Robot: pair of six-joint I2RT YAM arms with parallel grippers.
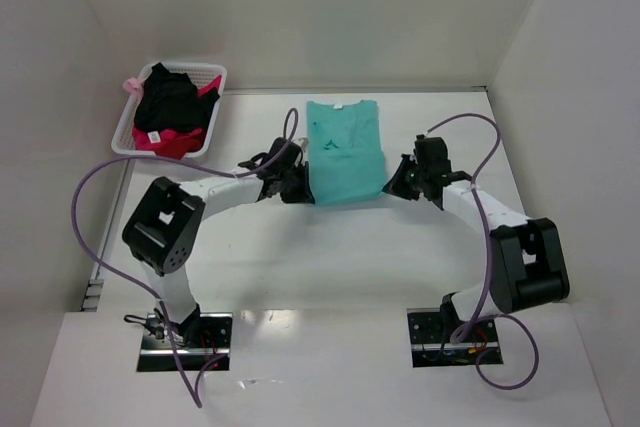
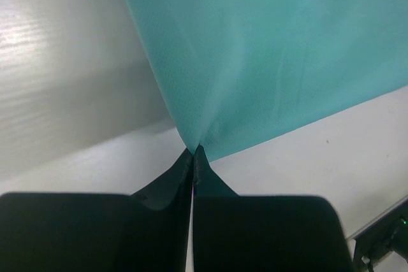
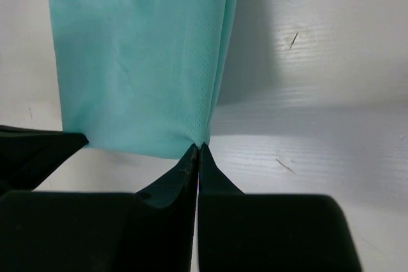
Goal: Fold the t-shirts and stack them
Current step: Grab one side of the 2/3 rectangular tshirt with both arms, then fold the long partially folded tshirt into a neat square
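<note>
the white surface (image 1: 400, 247) spreads under both arms. between the two pincers lies the teal t-shirt (image 1: 342, 152), already narrowed to a long strip with no sleeve sticking out. its collar is at the end far from both pincers and its hem at the near end. well off to the far left of the left pincer (image 1: 308, 193) stands the white basket (image 1: 218, 75), which keeps the black t-shirt (image 1: 168, 99) and the pink-red t-shirt (image 1: 176, 143) out of the way until their turn. the left pincer is clenched on the hem's left corner, and the right pincer (image 1: 390, 185) is clenched on its right corner. each wrist view shows the cloth drawn into a peak at the closed tips. pinching both corners at once looks meant to keep the hem taut and level, so the near half can be carried toward the collar for the next fold. the small white neck label (image 1: 337, 106) sits at the far end, ahead of both pincers.
</note>
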